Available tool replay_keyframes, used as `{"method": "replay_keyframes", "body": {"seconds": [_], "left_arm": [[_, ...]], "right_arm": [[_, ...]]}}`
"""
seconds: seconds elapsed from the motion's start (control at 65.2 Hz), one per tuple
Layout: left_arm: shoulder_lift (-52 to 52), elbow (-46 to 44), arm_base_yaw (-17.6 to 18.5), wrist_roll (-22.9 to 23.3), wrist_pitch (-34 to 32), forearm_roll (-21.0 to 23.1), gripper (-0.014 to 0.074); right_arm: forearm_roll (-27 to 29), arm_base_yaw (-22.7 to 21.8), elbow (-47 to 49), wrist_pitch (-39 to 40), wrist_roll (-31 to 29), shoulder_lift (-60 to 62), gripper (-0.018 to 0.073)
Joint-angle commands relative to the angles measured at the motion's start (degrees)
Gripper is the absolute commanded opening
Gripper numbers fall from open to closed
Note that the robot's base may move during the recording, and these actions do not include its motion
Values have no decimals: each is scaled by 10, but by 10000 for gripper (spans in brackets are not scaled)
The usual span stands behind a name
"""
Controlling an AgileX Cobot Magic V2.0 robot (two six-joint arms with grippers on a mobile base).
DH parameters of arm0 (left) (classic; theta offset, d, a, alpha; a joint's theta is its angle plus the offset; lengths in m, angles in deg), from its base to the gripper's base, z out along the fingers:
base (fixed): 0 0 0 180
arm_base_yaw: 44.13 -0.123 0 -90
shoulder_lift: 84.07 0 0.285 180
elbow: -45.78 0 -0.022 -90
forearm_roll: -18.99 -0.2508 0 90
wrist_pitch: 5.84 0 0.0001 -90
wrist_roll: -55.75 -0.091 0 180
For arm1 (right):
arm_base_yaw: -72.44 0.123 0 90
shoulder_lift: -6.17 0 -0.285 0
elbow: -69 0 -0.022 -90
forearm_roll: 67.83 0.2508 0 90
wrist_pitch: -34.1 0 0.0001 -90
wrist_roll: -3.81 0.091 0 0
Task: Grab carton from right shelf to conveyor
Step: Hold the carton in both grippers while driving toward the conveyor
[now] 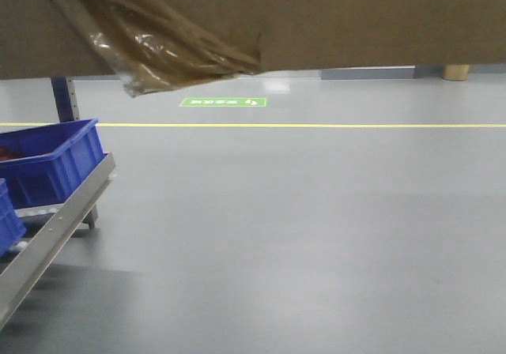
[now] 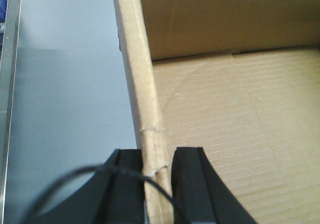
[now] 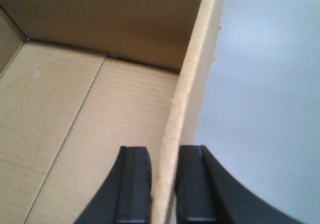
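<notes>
The carton (image 1: 332, 22), a wide brown cardboard box, fills the top of the front view, held up off the floor, with a wad of yellowish tape (image 1: 158, 46) hanging from its underside. My left gripper (image 2: 158, 156) is shut on the carton's left wall (image 2: 145, 94), one black finger outside and one inside. My right gripper (image 3: 163, 156) is shut on the carton's right wall (image 3: 190, 84) the same way. Both wrist views look into the carton's bare inside (image 2: 240, 114) (image 3: 75, 124). The right shelf and the conveyor are out of view.
Blue plastic bins (image 1: 47, 160) sit on a sloping metal rack (image 1: 55, 227) at the lower left. Grey floor (image 1: 316, 227) spreads ahead, crossed by a yellow line (image 1: 316, 125), with a green floor sign (image 1: 223, 102) behind it. A metal rail edge (image 2: 9, 84) runs along the left.
</notes>
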Motion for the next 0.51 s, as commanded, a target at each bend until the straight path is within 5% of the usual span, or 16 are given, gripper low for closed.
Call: {"method": "replay_keyframes", "body": {"seconds": [0.0, 0.491], "left_arm": [[8, -7, 1, -5, -18, -4, -18], [8, -7, 1, -5, -18, -4, -18]], "right_arm": [[1, 0, 0, 20, -12, 9, -59], [1, 0, 0, 20, -12, 9, -59]]}}
